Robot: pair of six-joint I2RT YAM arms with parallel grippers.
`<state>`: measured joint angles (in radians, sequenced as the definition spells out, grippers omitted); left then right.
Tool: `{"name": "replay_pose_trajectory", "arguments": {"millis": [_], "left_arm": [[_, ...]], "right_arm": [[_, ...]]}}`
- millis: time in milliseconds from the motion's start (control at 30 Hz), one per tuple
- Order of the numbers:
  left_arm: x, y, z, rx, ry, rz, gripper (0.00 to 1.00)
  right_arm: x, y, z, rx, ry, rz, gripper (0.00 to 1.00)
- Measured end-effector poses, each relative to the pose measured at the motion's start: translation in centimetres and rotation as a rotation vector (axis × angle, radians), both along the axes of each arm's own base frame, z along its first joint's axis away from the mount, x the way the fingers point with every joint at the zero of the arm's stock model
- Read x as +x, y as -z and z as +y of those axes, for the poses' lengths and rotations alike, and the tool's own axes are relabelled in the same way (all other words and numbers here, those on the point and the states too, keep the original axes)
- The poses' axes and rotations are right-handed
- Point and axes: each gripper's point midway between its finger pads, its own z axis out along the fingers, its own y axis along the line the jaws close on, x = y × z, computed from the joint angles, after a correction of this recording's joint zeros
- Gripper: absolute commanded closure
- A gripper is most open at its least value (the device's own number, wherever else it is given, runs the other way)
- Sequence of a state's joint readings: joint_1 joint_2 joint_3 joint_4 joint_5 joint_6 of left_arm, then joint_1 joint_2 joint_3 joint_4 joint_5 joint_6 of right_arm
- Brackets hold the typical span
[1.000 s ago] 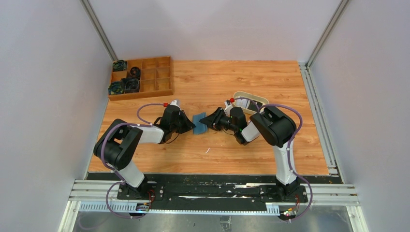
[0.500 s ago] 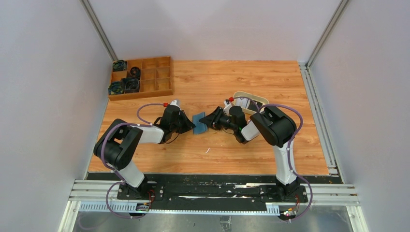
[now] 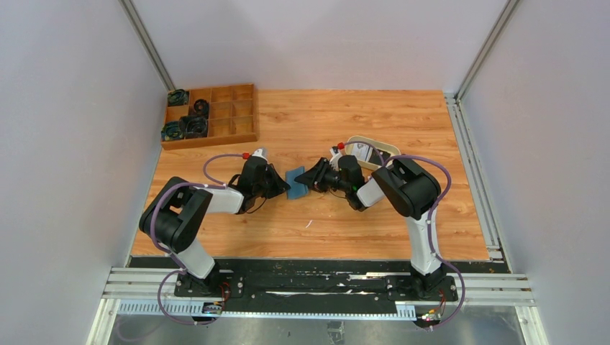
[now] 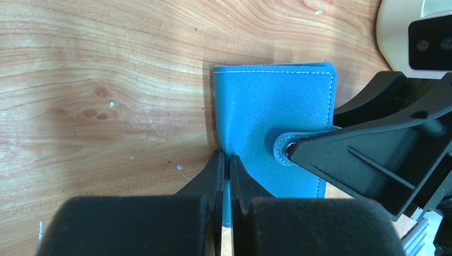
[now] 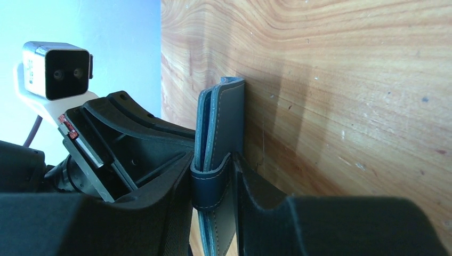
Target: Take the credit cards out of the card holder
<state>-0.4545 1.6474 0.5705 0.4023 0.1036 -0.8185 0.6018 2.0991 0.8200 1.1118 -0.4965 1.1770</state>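
Pinching from both sides is how I have it set: the card holder [image 3: 296, 182] lies near the middle of the table [image 3: 324, 122], between the two arms, each tool biting an opposite edge. My left tool [image 4: 225, 165] is squeezed almost shut on a thin strip along the holder's near edge, which I take to be an anchoring grip, so the soft cover cannot slide when the other side pulls. My right tool [image 5: 210, 160] stands at a narrow gap, its fingers straddling the thickness of the holder right where the strap [image 4: 282, 149] wraps over the edge; one finger lies across the snap. I judge that grip is there to work the strap loose, since the holder is folded closed and I see no card showing. The cream tray [image 3: 374, 147] sits just behind my right arm, likely where the cards should go. Next I would want a gentle peel at the strap; too hard a tug could drag the holder from my left pinch.
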Motion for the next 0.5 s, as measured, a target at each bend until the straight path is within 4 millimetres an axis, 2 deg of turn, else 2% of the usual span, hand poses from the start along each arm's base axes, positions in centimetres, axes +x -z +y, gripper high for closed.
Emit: {"name": "replay_pose_trajectory", "arguments": {"millis": [400,500], "left_arm": [[0.01,-0.01,0.00,0.000,0.000,-0.001,1.00],[0.01,-0.01,0.00,0.000,0.000,-0.001,1.00]], "right_arm": [[-0.31,0.76,0.04,-0.037,-0.016,-0.009,0.70],[-0.31,0.79,0.03,-0.039,-0.017,-0.012,0.73]]}}
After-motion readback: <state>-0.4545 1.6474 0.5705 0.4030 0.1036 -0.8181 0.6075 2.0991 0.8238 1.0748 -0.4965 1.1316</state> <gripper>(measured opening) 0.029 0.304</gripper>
